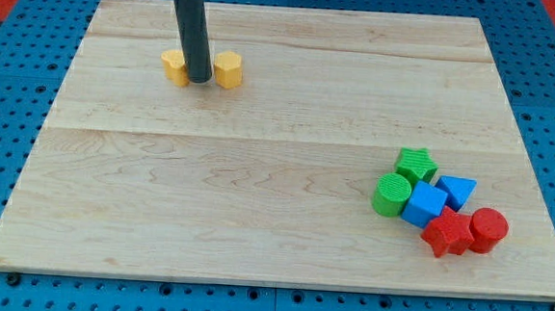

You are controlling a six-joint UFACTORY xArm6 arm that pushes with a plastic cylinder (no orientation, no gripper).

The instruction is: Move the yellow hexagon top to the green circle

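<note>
The yellow hexagon sits near the view's top left on the wooden board. My tip stands just left of it, between it and a second yellow block of unclear shape, which the rod partly hides. The green circle lies far off at the view's lower right, at the left end of a tight cluster of blocks.
The cluster at the lower right holds a green star, a blue triangle, a blue cube, a red star and a red cylinder. The board lies on a blue pegboard.
</note>
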